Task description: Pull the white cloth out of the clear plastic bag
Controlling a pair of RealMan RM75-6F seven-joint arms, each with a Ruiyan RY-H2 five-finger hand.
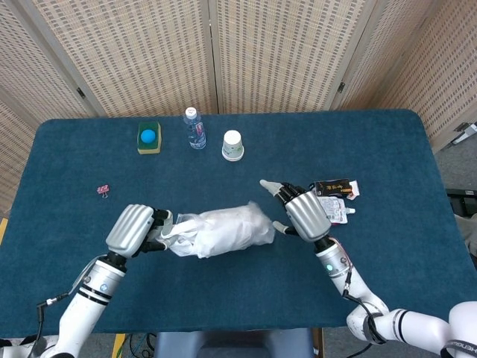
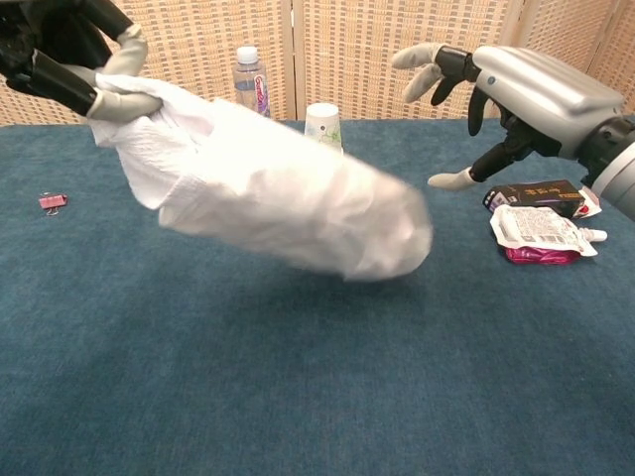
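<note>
**Soft cloth, slick bag, one robot hand on it**

The white cloth (image 2: 298, 203) is bunched inside the clear plastic bag (image 1: 223, 230), and the bundle hangs in the air over the middle of the desk (image 1: 223, 291), sagging from its left end down toward its right. I judge it light and limp: it droops under its own weight and holds no shape. The film looks thin and slippery, so a flat press would likely slide off; the cloth should give a surer hold where it bunches.

My left robot hand (image 1: 134, 228) grips the bundle at its left end, fingers closed on a twist of white material. I cannot tell whether that is cloth alone or cloth with bag film over it.

My right robot hand (image 2: 516, 94) is off the bundle, just beside its drooping right end, fingers spread and holding nothing.

To separate the two, I would pinch the closed right end of the bag, film only, and draw away from the left.

Beyond sit a paper cup (image 1: 232, 145), a water bottle (image 1: 195, 128) and some snack packets (image 1: 332, 200).
</note>
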